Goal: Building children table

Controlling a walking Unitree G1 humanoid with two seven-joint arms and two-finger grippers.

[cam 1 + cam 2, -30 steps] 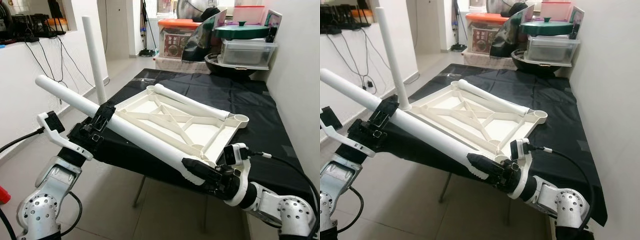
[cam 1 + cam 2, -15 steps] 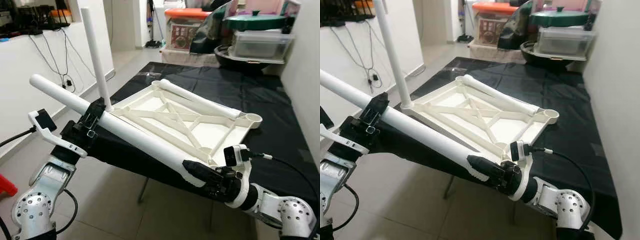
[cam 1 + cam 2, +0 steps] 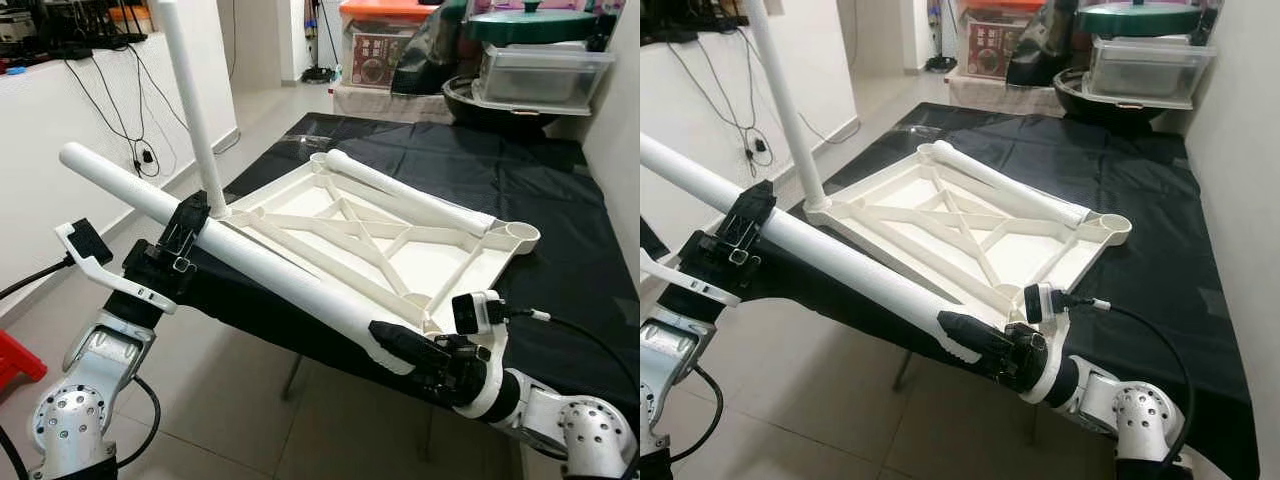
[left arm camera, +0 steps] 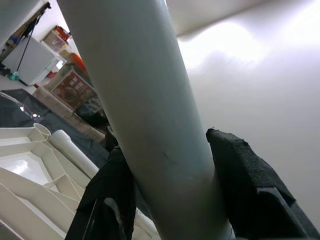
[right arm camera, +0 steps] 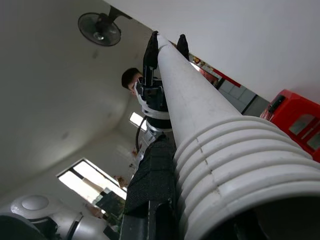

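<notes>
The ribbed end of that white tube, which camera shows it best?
The right wrist view: the ribbed end looms close, rings distinct. In the eye views the right gripper covers most of it; the left wrist view has smooth tube.

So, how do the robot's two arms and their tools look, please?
Both arms are silver metal with round perforated joint housings. The left tool and the right tool each have two long black fingers. A white bracket carrying a small black camera block sits at each wrist. A black cable runs to the left wrist, and another, with a white plug, curves along the right arm.
</notes>
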